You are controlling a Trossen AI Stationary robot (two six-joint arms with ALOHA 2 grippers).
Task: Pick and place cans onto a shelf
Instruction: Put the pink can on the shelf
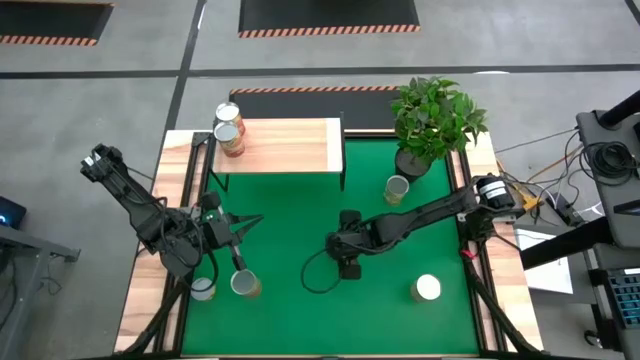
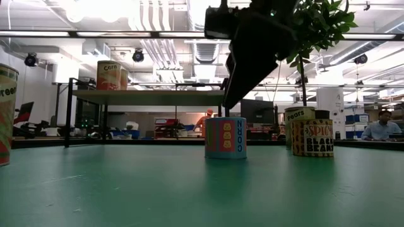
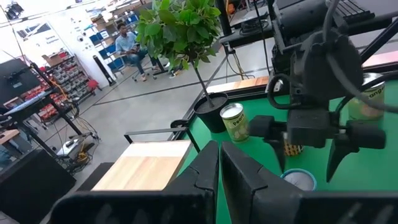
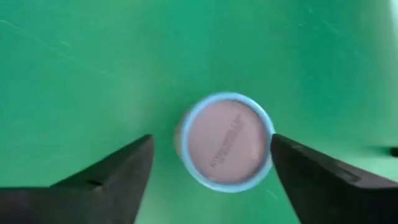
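While spread wide, right hand (image 4: 211,163) straddles can (image 4: 225,140).

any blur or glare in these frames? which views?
Right wrist view: blue-rimmed can and the right gripper fingers soft, likely motion blur. Low view: bright ceiling lights, the arm a dark silhouette above the blue can. High view: even light, no strong shadows. Left wrist view: the left gripper fingers slightly soft.

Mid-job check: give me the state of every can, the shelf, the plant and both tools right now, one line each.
Right tool: open, above the blue can, not gripping.
Blue can: upright on the mat, between the fingers.
Left tool: shut, empty.
Shelf: holds two cans at its left end.
Can by the plant pot: upright.
Two cans near the left tool: upright.
Front right can: upright.
Plant: upright.
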